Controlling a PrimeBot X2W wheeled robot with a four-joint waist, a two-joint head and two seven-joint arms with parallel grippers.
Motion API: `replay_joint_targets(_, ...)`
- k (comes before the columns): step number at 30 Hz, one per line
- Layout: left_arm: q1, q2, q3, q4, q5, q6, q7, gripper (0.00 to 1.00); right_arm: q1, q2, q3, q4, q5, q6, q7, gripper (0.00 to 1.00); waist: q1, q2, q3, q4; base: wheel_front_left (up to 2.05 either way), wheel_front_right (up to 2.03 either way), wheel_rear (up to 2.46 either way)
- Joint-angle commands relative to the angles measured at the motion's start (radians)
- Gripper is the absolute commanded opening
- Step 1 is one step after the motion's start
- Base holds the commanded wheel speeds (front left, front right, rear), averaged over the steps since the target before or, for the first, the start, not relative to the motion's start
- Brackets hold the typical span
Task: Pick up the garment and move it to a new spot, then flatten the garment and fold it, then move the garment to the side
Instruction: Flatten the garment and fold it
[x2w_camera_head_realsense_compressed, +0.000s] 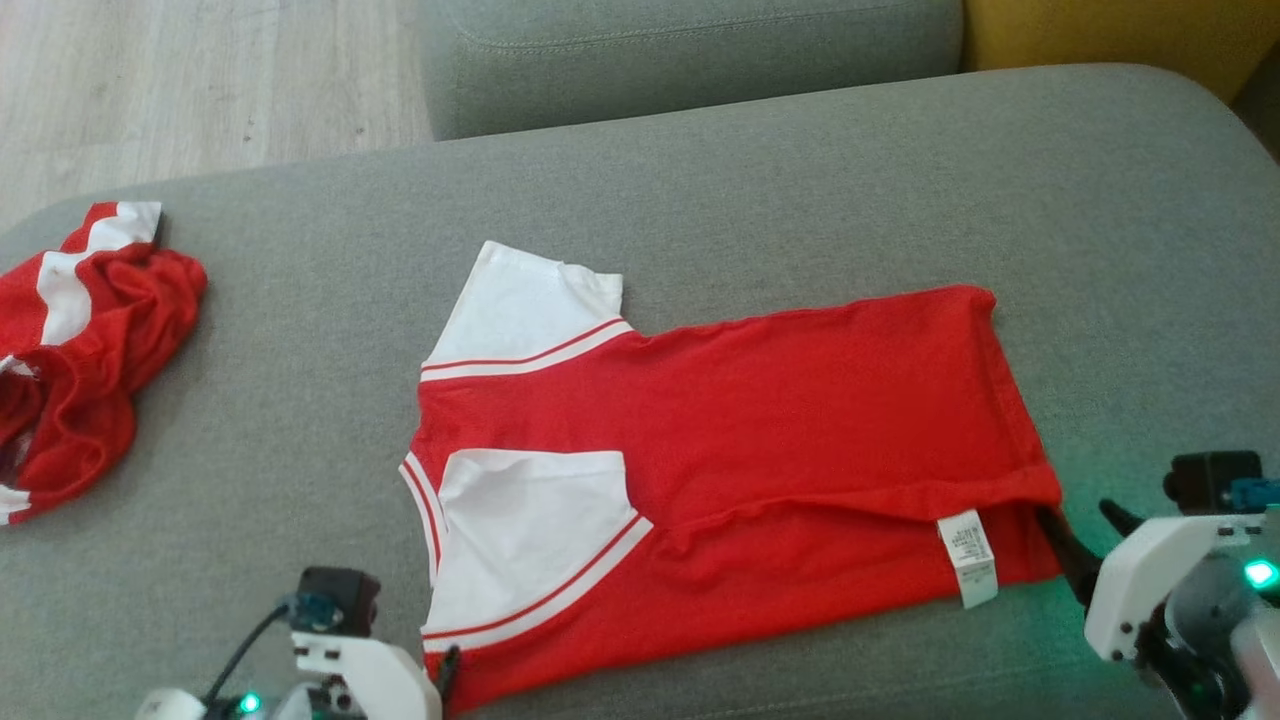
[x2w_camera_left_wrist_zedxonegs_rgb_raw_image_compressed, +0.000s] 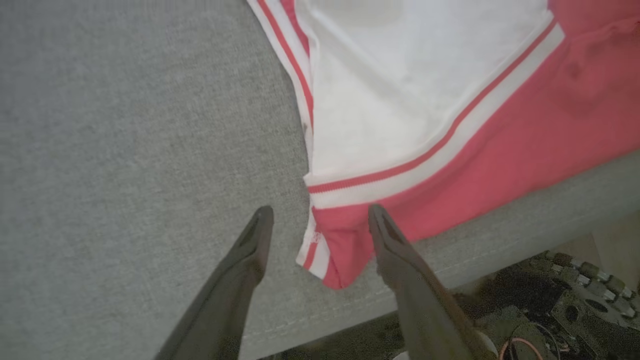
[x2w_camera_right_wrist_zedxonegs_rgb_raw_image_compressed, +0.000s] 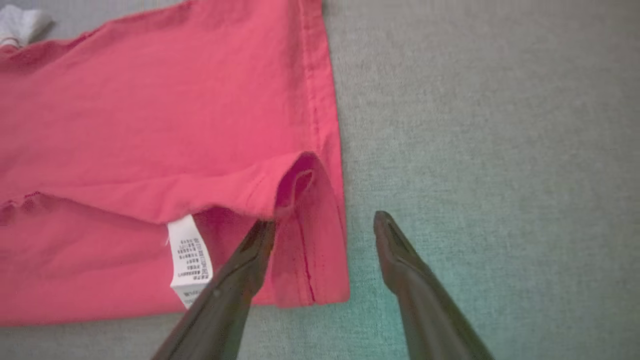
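Red knit jersey, soft and limp: the garment (x2w_camera_head_realsense_compressed: 760, 400) lies flat on the grey woven sofa cushion (x2w_camera_head_realsense_compressed: 800, 180), its long axis running from one gripper across to the other. The left gripper (x2w_camera_left_wrist_zedxonegs_rgb_raw_image_compressed: 320, 220) stands wide open and holds nothing, with the striped shoulder corner between its fingertips and the white sleeve (x2w_camera_left_wrist_zedxonegs_rgb_raw_image_compressed: 400, 100) just ahead. The right gripper (x2w_camera_right_wrist_zedxonegs_rgb_raw_image_compressed: 325, 225) is equally spread and empty. The doubled hem corner sits between its fingers, and a care label (x2w_camera_right_wrist_zedxonegs_rgb_raw_image_compressed: 189, 260) is just beside one finger. Each arm is nearest its own end.
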Motion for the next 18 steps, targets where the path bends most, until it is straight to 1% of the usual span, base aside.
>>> replay_joint_targets(1, -0.078, 0.033, 0.06, -0.045, 0.015, 0.008, -0.018, 1.0, -0.005, -0.004, -0.017, -0.057, -0.027, 0.007, -0.018, 1.0, 0.0, 0.0, 0.002, 0.0, 0.0, 0.0, 0.0)
replay_joint_targets(5, -0.159, 0.045, 0.085, -0.067, 0.044, -0.004, -0.046, 1.0, -0.005, 0.033, -0.067, -0.14, -0.05, 0.007, -0.036, 1.0, 0.0, 0.0, 0.016, 0.0, 0.0, 0.0, 0.0)
replay_joint_targets(6, -0.159, 0.045, 0.085, -0.067, 0.044, -0.004, -0.046, 1.0, -0.005, 0.033, -0.067, -0.14, -0.05, 0.007, -0.036, 1.0, 0.0, 0.0, 0.016, 0.0, 0.0, 0.0, 0.0)
replay_joint_targets(9, -0.245, 0.041, 0.102, -0.064, 0.052, -0.024, -0.05, 1.0, -0.034, 0.056, -0.111, -0.196, -0.069, 0.007, -0.087, 1.0, 0.0, 0.0, 0.04, -0.004, 0.0, 0.0, 0.0)
replay_joint_targets(11, -0.314, 0.037, 0.103, -0.042, 0.055, -0.05, -0.04, 1.0, -0.067, 0.075, -0.134, -0.21, -0.077, 0.007, -0.12, 1.0, 0.0, 0.0, 0.062, -0.009, 0.0, 0.0, 0.0)
replay_joint_targets(13, -0.389, 0.032, 0.1, -0.005, 0.059, -0.08, -0.025, 1.0, -0.114, 0.09, -0.135, -0.205, -0.078, 0.007, -0.146, 1.0, 0.0, 0.0, 0.09, -0.018, 0.0, 0.0, 0.0)
replay_joint_targets(15, -0.469, 0.016, 0.096, 0.037, 0.058, -0.112, -0.012, 1.0, -0.166, 0.107, -0.126, -0.18, -0.062, 0.007, -0.158, 1.0, 0.0, 0.0, 0.12, -0.027, 0.0, 0.0, 0.0)
replay_joint_targets(18, -0.593, -0.009, 0.083, 0.118, 0.059, -0.168, 0.01, 1.0, -0.263, 0.112, -0.099, -0.115, -0.038, 0.007, -0.163, 1.0, 0.0, 0.0, 0.173, -0.039, 0.0, 0.0, 0.0)
